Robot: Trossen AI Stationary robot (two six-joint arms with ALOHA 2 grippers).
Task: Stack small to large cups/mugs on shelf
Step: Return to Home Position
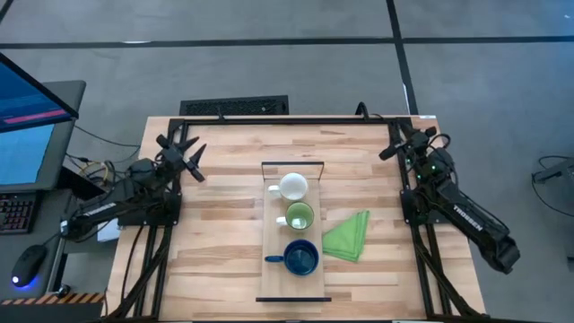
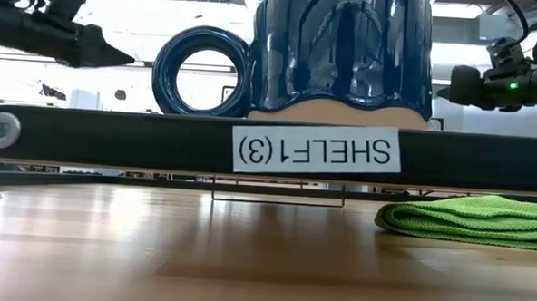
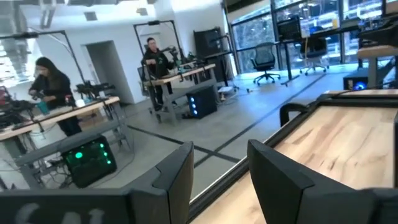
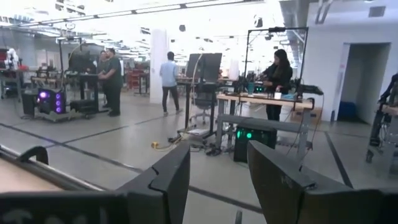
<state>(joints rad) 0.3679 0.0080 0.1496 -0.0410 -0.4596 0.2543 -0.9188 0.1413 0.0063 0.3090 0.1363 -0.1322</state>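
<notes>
White handled mug (image 1: 293, 187), light green mug (image 1: 300, 216), dark blue mug (image 1: 301, 257) lined on pale wood plank shelf (image 1: 291, 289); left gripper (image 1: 192, 157), right gripper (image 1: 393, 144) fingers apart, empty, at far corners.

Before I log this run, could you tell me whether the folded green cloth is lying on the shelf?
No, the green cloth lies on the tabletop beside the shelf, not on it.
</notes>
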